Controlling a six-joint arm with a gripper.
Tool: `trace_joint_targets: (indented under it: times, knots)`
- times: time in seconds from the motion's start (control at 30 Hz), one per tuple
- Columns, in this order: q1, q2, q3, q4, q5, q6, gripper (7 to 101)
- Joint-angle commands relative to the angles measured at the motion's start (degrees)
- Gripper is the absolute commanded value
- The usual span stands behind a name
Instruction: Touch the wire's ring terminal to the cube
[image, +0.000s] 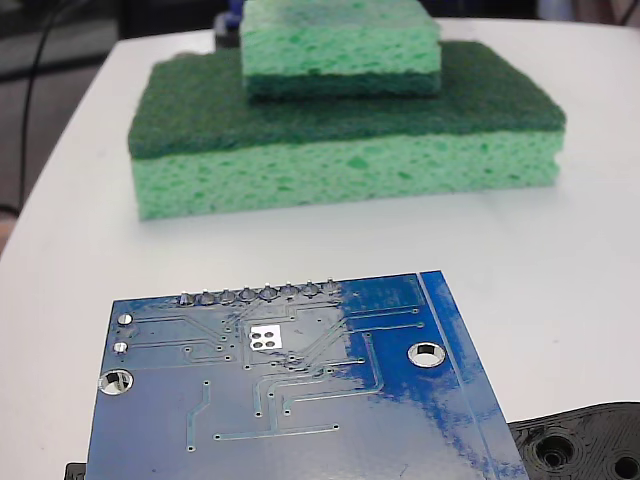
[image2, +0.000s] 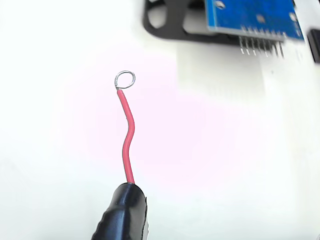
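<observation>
In the wrist view the wire's ring terminal (image2: 125, 79) is a small silver loop ending a thin red wire (image2: 128, 135). The wire rises in a slight S-curve from a black sleeve (image2: 122, 207) at the bottom edge. My gripper (image2: 121, 231) carries the wire there, and its fingers are hidden by the sleeve and the frame edge. The ring hangs over bare white table and touches nothing. No cube shows in either view. The wire and the gripper do not appear in the fixed view.
A blue circuit board (image: 300, 390) lies close to the fixed camera, on a black holder (image: 585, 445). Behind it two green sponges (image: 345, 130) are stacked, the small one on top. In the wrist view the board (image2: 252, 15) and its pins sit at the top right.
</observation>
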Motion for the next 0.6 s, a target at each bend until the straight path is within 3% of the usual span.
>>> trace_joint_targets:
  times: [0.03,0.6]
  knots:
    - [0.1,0.1,0.3,-0.9,1.8,1.1,100.3]
    - [1.9,0.1,3.8,-1.3,-3.4,0.4,100.3]
